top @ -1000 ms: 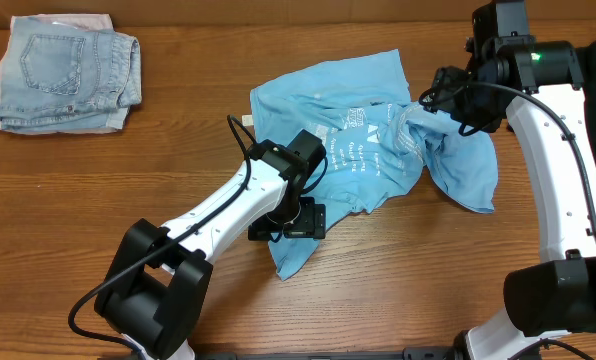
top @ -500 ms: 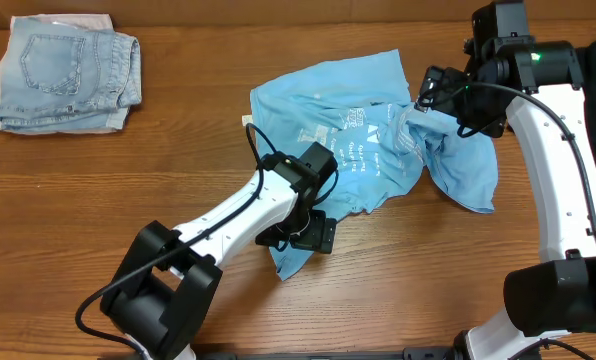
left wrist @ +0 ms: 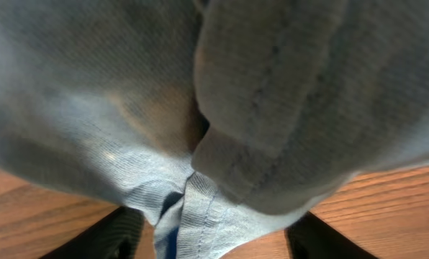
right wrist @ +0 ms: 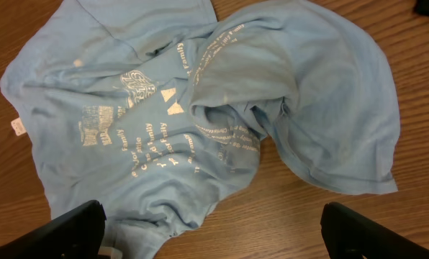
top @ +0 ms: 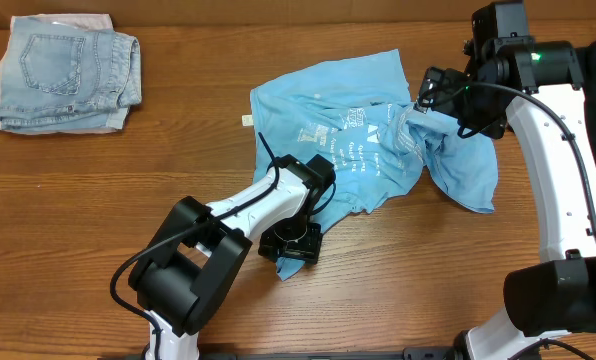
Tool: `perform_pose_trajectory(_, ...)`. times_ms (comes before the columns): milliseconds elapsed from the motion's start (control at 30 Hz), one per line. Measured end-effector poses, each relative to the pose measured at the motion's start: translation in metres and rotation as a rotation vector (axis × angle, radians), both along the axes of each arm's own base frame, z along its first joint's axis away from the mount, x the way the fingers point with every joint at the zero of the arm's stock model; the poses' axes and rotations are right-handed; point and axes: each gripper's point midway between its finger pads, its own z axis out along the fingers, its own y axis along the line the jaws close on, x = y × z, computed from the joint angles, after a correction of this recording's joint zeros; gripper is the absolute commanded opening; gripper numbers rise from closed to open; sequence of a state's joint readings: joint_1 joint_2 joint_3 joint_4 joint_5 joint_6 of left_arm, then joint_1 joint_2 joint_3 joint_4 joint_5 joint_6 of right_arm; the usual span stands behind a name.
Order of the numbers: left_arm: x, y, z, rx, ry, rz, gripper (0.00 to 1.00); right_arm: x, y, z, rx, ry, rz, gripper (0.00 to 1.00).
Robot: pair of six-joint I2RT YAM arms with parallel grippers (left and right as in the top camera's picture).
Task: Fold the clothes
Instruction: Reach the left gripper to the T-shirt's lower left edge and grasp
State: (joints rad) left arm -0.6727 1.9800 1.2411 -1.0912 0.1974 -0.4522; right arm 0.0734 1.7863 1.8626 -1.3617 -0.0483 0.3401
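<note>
Crumpled soft blue jersey, the T-shirt (top: pixel 368 150) is spread right of centre on the wood table (top: pixel 98 200). Its near hemmed corner is straddled by the low left gripper (left wrist: pixel 218 237), fingers apart, not pinching. The right gripper (right wrist: pixel 214 234) is held wide open above the shirt's right side. Folded denim shorts (top: pixel 68 70) are stacked far left, well apart.

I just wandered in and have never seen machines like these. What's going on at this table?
Two robot arms are working on a crumpled light blue T-shirt on the wooden table. The left tool is down on its near edge, cloth between its fingers; whether it grips is unclear. The right tool hangs open over the shirt's right side, holding nothing. No fold is made yet. Folded denim shorts lie apart at the far left.
</note>
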Motion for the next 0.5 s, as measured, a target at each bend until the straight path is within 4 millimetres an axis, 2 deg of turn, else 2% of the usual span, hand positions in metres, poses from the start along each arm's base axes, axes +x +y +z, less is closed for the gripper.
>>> perform_pose_trajectory(67,0.0,0.0,0.0,-0.001,0.0,-0.006,0.51,0.0,0.0,0.0,0.0,-0.001,0.0,1.0)
perform_pose_trajectory(100,0.0,0.0,0.0,-0.002,0.0,-0.008,0.44,0.0,0.0,0.0,0.0,-0.001,0.0,1.0)
perform_pose_trajectory(200,0.0,0.001,0.0,0.001,0.0,-0.013,0.1,0.0,0.0,0.0,0.001,0.0,0.001,1.0)
perform_pose_trajectory(233,0.0,0.001,0.0,0.002,0.001,-0.016,0.04,0.0,0.0,0.0,0.0,0.0,0.0,1.0)
perform_pose_trajectory(500,-0.006,0.015,0.007,0.073,0.026,-0.028,0.04,-0.007,0.0,-0.002,-0.002,0.029,0.0,1.0)
